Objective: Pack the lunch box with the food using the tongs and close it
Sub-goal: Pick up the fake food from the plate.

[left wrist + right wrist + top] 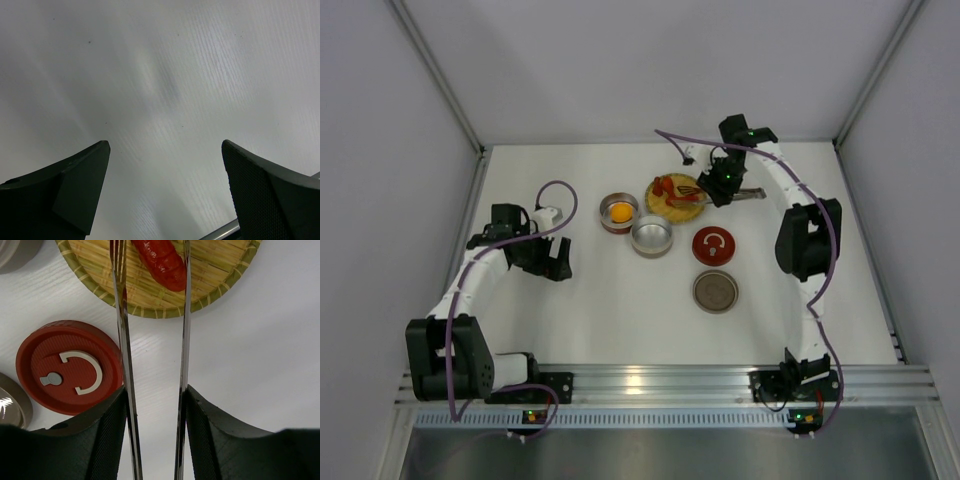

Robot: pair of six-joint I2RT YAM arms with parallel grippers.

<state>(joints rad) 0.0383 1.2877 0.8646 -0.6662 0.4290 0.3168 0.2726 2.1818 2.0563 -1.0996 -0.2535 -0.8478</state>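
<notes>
Right gripper (156, 405) is clamped on the tongs (125, 340), their 2 arms either side of a red sausage piece (162, 260) on the woven plate (100, 270). Left gripper (165, 155) hangs wide open.

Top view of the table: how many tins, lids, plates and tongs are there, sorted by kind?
Round metal tins: 2 (red-banded tin, plain silver tin)
Round lids: 2 (red ribbed lid, grey metal lid)
Round woven yellow plate: 1
Slim silver metal tongs: 1
Total: 6
</notes>
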